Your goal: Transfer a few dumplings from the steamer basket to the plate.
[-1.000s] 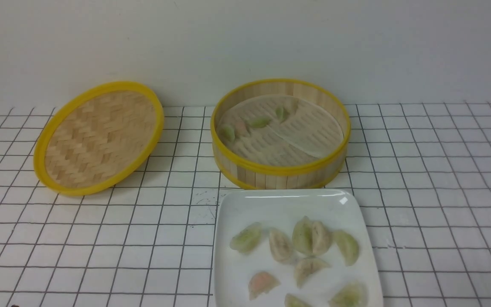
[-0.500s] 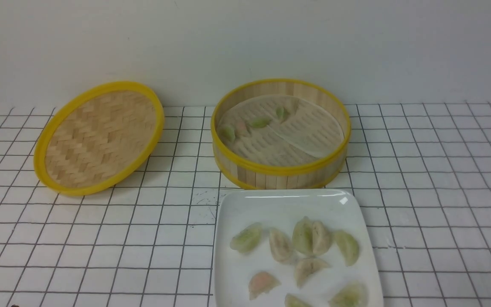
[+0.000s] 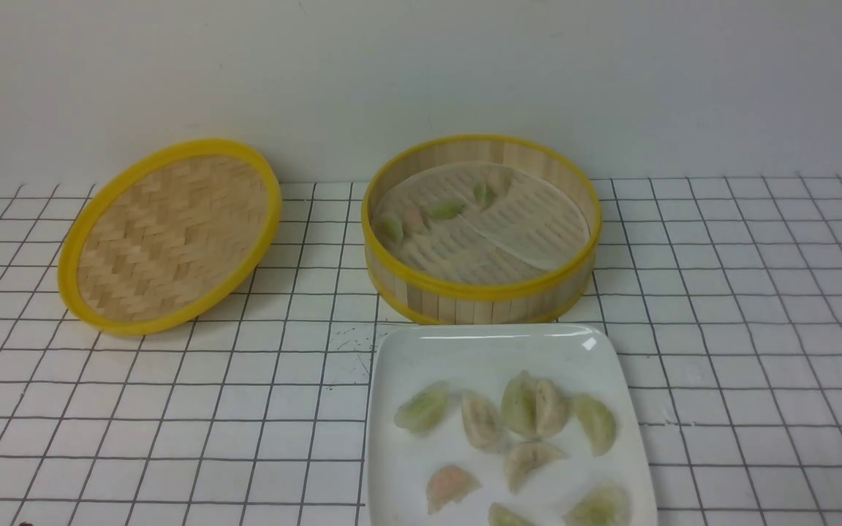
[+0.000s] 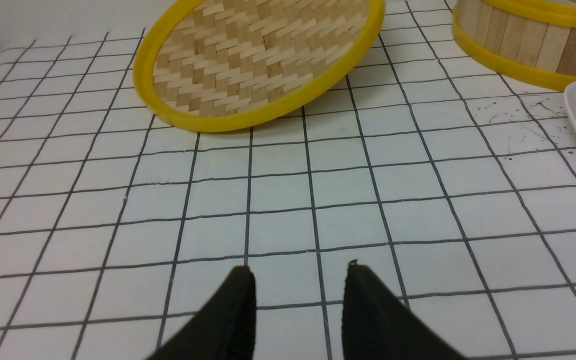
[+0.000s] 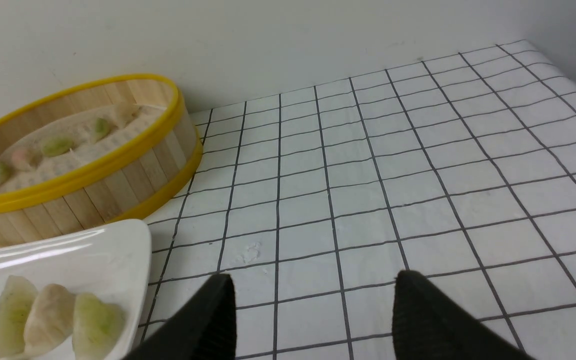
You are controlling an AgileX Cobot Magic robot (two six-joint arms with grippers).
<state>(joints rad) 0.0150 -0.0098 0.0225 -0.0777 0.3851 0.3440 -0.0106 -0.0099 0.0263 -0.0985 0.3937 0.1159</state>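
Note:
The steamer basket (image 3: 479, 291) (image 5: 118, 185) stands at the back centre with several dumplings (image 3: 444, 210) (image 5: 57, 146) on its paper liner. In front of it lies the white plate (image 3: 487, 345) (image 5: 108, 245) carrying several dumplings (image 3: 536, 406) (image 5: 48, 317). Neither arm shows in the front view. My left gripper (image 4: 299, 272) hangs open over bare grid, nearer than the lid, holding nothing. Over the grid to the right of the plate, my right gripper (image 5: 313, 280) is partly open and empty.
The flat woven lid (image 3: 169, 235) (image 4: 258, 60) leans tilted at the back left. A pale wall (image 3: 421, 73) runs close behind the basket and lid. Grid-lined tabletop (image 3: 757, 329) stretches to the right of the basket and plate.

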